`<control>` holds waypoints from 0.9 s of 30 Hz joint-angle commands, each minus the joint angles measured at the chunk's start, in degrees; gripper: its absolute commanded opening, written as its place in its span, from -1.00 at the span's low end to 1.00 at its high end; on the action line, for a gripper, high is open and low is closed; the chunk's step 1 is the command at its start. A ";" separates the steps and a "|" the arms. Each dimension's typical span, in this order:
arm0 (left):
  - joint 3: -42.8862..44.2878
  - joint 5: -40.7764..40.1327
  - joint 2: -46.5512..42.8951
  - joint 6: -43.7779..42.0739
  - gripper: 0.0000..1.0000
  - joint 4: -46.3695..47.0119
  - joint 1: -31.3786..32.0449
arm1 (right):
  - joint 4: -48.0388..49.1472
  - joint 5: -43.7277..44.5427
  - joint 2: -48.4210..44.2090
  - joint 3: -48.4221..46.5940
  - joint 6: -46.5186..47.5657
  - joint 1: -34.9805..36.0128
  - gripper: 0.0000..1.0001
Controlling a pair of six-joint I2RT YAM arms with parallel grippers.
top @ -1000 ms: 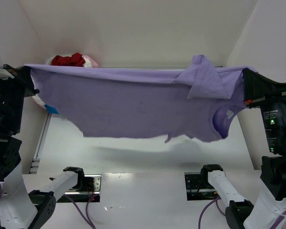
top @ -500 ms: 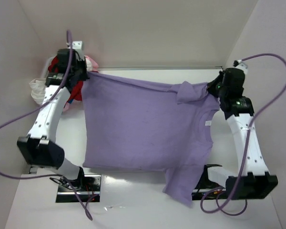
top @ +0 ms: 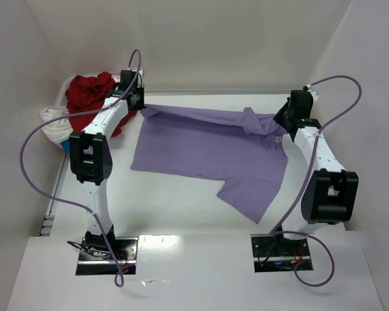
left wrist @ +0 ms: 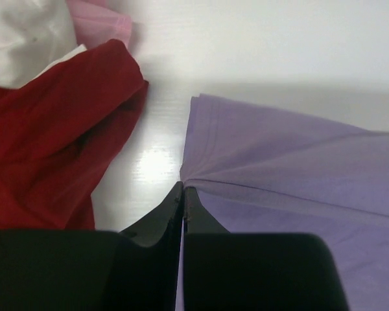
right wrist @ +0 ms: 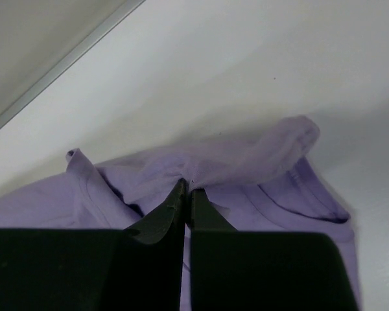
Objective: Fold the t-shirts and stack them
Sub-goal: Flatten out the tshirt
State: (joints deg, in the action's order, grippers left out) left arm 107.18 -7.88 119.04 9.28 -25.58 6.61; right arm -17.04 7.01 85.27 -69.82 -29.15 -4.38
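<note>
Lavender t-shirt (top: 207, 146), red t-shirt (top: 91, 87)

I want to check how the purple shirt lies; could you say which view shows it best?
Top view: the whole purple shirt shows, laid on the table. The wrist views show only the bits pinched by the left fingers and right fingers.

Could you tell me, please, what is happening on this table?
Both arms hold the lavender-purple cloth t-shirt, lying mostly flat on the white table. The left pincer is shut on its far left corner, the right pincer on its far right edge. The crumpled red t-shirt, white t-shirt and pale pink t-shirt lie far left.
</note>
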 commanded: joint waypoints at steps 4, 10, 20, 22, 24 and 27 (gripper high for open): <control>8.91 -3.28 6.37 -0.14 -1.00 4.14 -0.20 | 11.14 1.17 7.53 -2.68 -0.39 -0.36 -1.00; 27.41 -2.23 16.20 -0.14 -1.00 2.04 -0.20 | 11.84 1.17 15.43 -9.53 -0.39 -0.36 -1.00; 64.30 -1.70 36.78 -0.14 -1.00 -9.66 -0.20 | 11.94 2.84 26.25 -23.77 2.16 -0.36 -1.00; 63.78 -1.70 36.79 -0.14 -1.00 -10.27 -0.20 | 11.94 2.32 28.45 -24.84 2.16 -0.36 -1.00; 62.63 -2.31 36.79 -0.14 -0.94 -10.97 -0.20 | 12.47 2.31 30.38 -26.32 2.16 -0.36 -1.00; 62.01 -4.07 37.31 -0.14 -0.28 -11.68 -0.20 | 12.47 1.78 31.61 -27.03 2.16 -0.36 -0.99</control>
State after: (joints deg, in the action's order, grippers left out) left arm 168.64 -9.61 154.98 8.97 -36.71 6.68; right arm -7.55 7.33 115.68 -93.78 -27.75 -4.38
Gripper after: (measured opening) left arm 0.297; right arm 0.019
